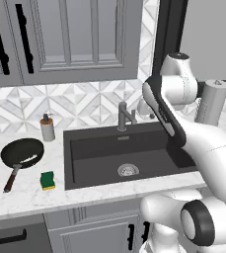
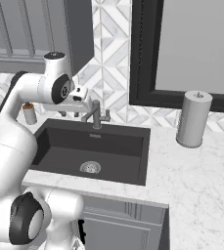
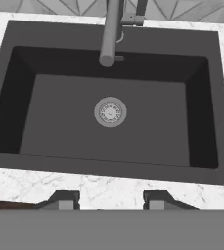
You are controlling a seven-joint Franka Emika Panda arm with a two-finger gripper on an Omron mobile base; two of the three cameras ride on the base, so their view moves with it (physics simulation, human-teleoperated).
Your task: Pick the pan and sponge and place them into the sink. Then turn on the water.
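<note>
The pan (image 1: 22, 152) is seen lying flat on the white marble tabletop (image 1: 25, 195), left of the sink (image 1: 75, 148). Its long brown handle is pointed toward the front edge. The sponge (image 1: 48, 180) is found just beside the pan, green side up, between the handle and the sink, and it is not touching either one. A soap bottle (image 1: 47, 128) is stood behind the pan, near the wall.

Nothing is seen in the sink but the round drain (image 3: 110, 112). The grey faucet (image 3: 111, 31) is set at the back edge, and its spout is hung over the basin. A paper towel roll (image 2: 193, 118) is stood upright on the tabletop, right of the sink.

The robot's hand is held up high over the sink. In the hand view, the fingers (image 3: 64, 200) are seen apart with a gap between them, and nothing is held. The gap looks about middle-wide, though the tips are cut off low in that view, so this may not be exact.
</note>
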